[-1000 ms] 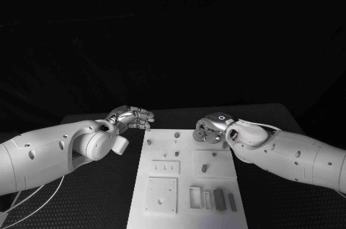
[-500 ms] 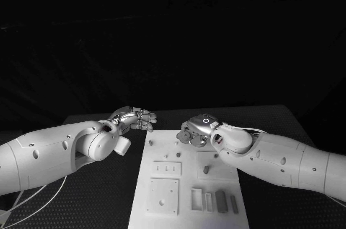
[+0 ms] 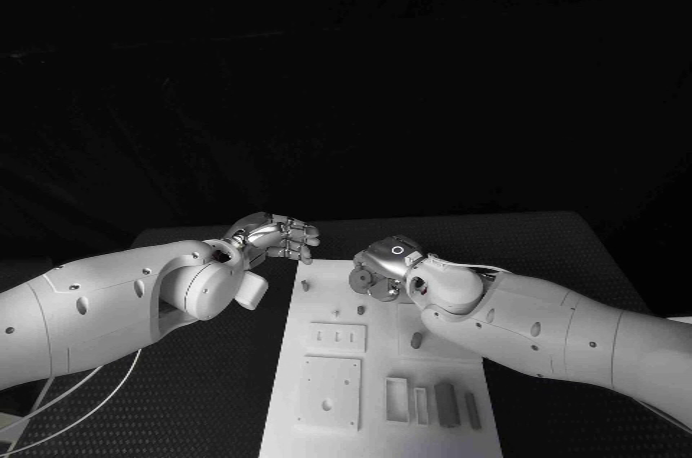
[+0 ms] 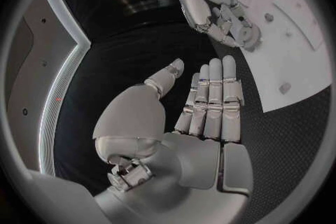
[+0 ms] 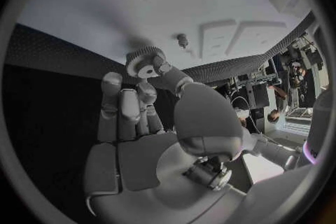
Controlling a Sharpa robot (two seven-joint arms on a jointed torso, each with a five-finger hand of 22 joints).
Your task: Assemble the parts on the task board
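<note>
We have the right hand (image 3: 384, 268) pinching a small toothed gear (image 5: 145, 62) between thumb and fingertips, carried over the far end of the task board (image 3: 368, 378). In the right wrist view the gear sits just beside a short peg (image 5: 182, 40) standing up from the board, apart from it and not yet over it. The left hand (image 3: 277, 236) hangs open and empty, fingers straight and together, over the tabletop (image 3: 188, 398) just off the board's far left corner.

The main risk, as we judge it, is the seating. The grip is a light pinch at the gear's rim, so if the bore meets the peg off-centre or tilted, the gear could twist out of the fingers and roll off across the board or onto the tabletop. Pressing down while misaligned could also jam it askew on the peg. We cannot tell from these views how level the gear is held, since the fingers cover part of it. The board looks unclamped and the left hand is not bracing it, so a sideways push may shift it.
</note>
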